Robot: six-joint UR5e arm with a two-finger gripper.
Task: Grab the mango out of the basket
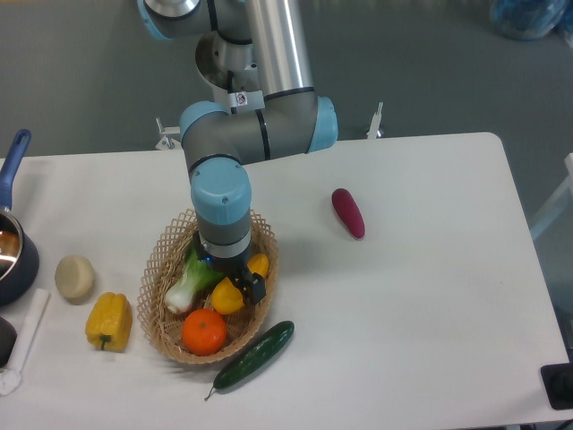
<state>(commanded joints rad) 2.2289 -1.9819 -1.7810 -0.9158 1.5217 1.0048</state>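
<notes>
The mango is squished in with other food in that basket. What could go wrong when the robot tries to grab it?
1. The mango lies against the bok choy and the orange, so the end effector may bump or pinch those too.
2. The mango looks smooth, so it might slip out.
3. The basket looks light, so it might shift or lift along.

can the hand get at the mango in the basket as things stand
Probably yes. The hand sits directly over the mango in the basket, hiding its middle. The bok choy and orange lie beside it, close but not on top.
</notes>
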